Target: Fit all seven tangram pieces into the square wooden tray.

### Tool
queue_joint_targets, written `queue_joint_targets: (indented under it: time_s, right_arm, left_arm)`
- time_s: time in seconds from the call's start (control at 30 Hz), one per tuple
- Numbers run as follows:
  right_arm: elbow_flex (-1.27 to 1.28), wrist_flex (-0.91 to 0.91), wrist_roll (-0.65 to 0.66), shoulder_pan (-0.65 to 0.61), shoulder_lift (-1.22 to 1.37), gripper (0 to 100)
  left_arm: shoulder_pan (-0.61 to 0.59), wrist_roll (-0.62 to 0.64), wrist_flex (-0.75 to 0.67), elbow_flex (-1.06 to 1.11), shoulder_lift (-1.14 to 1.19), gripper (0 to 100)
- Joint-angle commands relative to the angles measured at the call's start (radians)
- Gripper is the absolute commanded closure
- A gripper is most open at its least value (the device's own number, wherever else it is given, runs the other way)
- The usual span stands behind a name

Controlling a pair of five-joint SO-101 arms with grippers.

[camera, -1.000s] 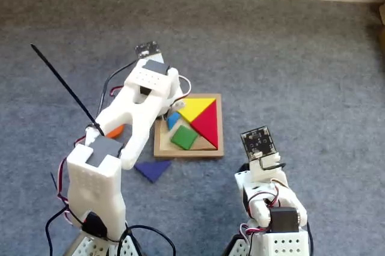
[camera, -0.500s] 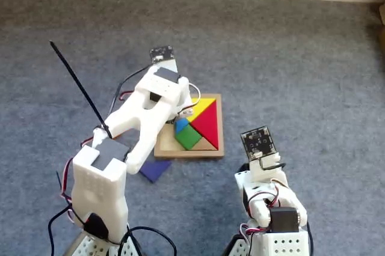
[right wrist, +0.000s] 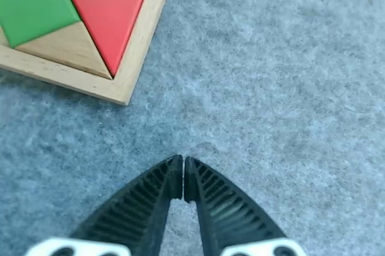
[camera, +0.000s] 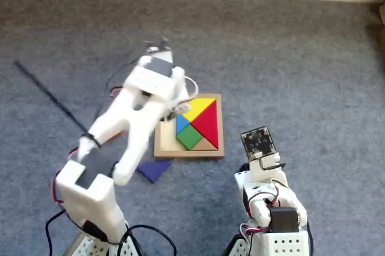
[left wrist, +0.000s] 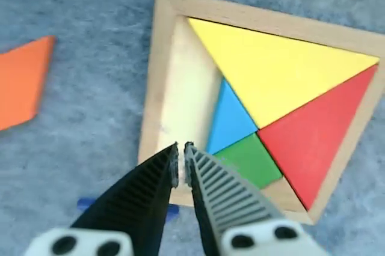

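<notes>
Raised slightly since a moment ago, the left gripper [left wrist: 181, 160] hangs, fingers together, over the wooden tray [left wrist: 157, 76] and its bare strip beside the blue triangle [left wrist: 234, 121]. The orange piece [left wrist: 21, 79] lies outside. The right gripper [right wrist: 183, 178], also closed, hovers over carpet [right wrist: 271, 88].

The left arm [camera: 138, 112] overhangs the tray's [camera: 220, 127] bare strip [left wrist: 189, 100].

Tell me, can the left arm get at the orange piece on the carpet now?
Probably yes. The orange piece lies bare on the carpet beside the tray, near the left hand, which is shut and empty.
</notes>
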Motion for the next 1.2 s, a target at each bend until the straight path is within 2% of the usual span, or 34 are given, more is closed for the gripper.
queue_joint_targets:
  time_s: [0.0,0.07,0.2,0.47,0.6,0.77,1.1,1.17]
  right_arm:
    - [0.113,-0.019,0.002,0.012,-0.018,97.4]
    - [0.113,-0.019,0.002,0.012,-0.018,97.4]
    - [0.113,-0.019,0.002,0.012,-0.018,97.4]
    - [0.113,-0.019,0.002,0.012,-0.018,97.4]
    - [0.113,-0.019,0.002,0.012,-0.018,97.4]
    - [0.113,-0.019,0.002,0.012,-0.018,97.4]
    - [0.113,-0.019,0.002,0.012,-0.018,97.4]
    - [0.113,-0.019,0.002,0.012,-0.018,97.4]
  left_arm:
    - [-0.124,-0.011,0.043,-0.004,-0.120,94]
    - [-0.197,-0.069,0.057,0.010,-0.150,94]
    - [-0.309,-0.344,0.051,0.038,-0.166,94]
    - [-0.325,-0.822,0.051,0.081,-0.059,94]
    - [-0.323,-0.850,0.041,0.074,0.022,93]
    - [-0.344,-0.852,-0.009,0.076,0.096,82]
    - [-0.427,-0.856,-0.097,0.076,0.124,81]
    - [-0.438,-0.890,-0.107,0.085,0.125,81]
